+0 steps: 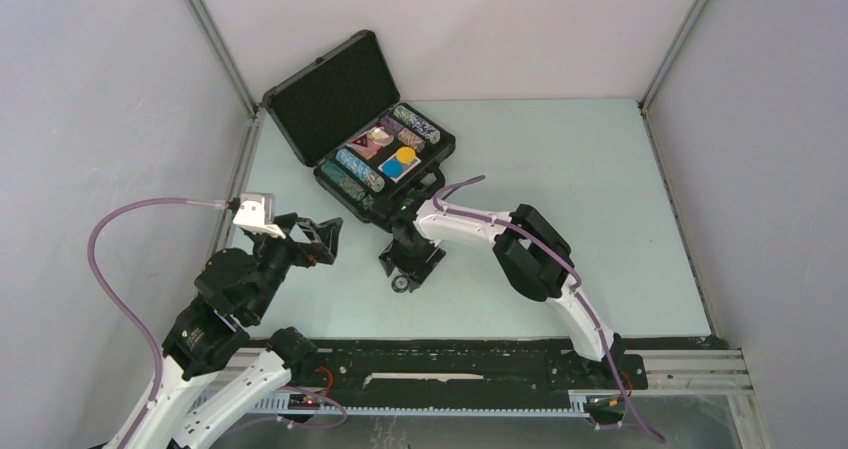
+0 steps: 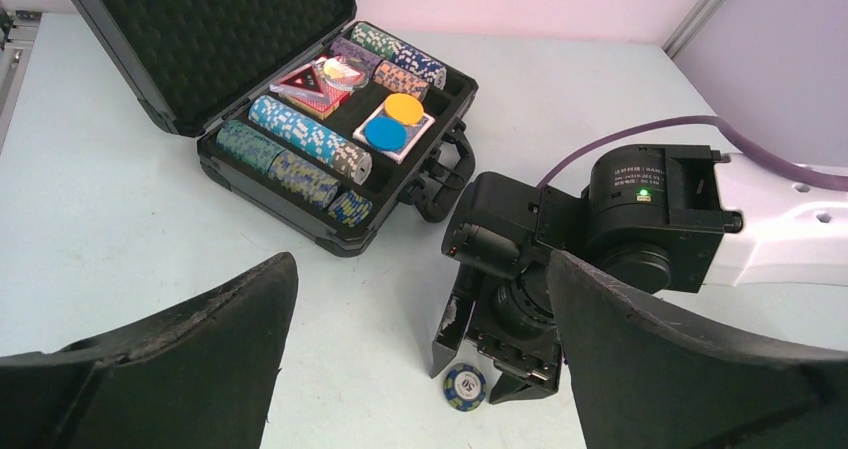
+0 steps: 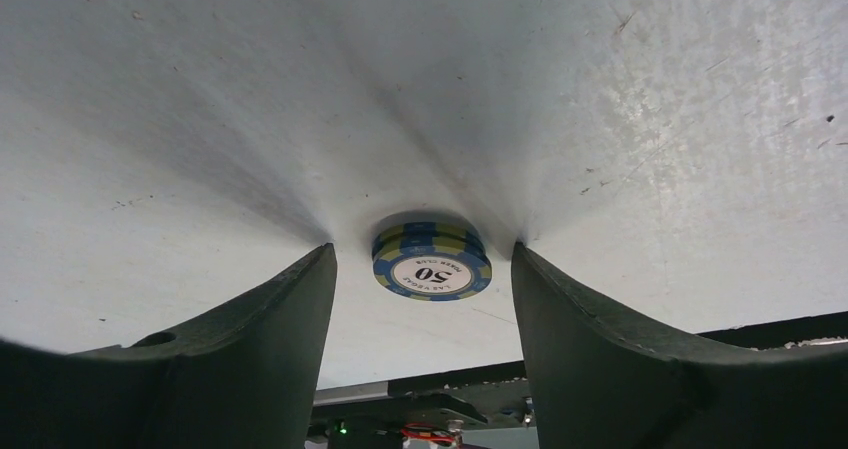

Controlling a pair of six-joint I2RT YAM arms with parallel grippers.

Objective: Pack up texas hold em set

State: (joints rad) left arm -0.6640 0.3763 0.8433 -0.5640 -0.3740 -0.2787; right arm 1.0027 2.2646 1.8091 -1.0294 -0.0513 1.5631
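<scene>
**Chip sits between the spread right jaws**

An open case [image 1: 330, 94], its slots full of chip rows, stands just beyond the right jaws. From above, those jaws hide little of the chip [image 3: 432, 261], but I cannot tell whether it is one chip or two stacked. It lies flat on the surface [image 3: 600, 89] between the right jaws, which are spread and touch nothing. The left jaws hang wide open and empty, well apart.
</scene>
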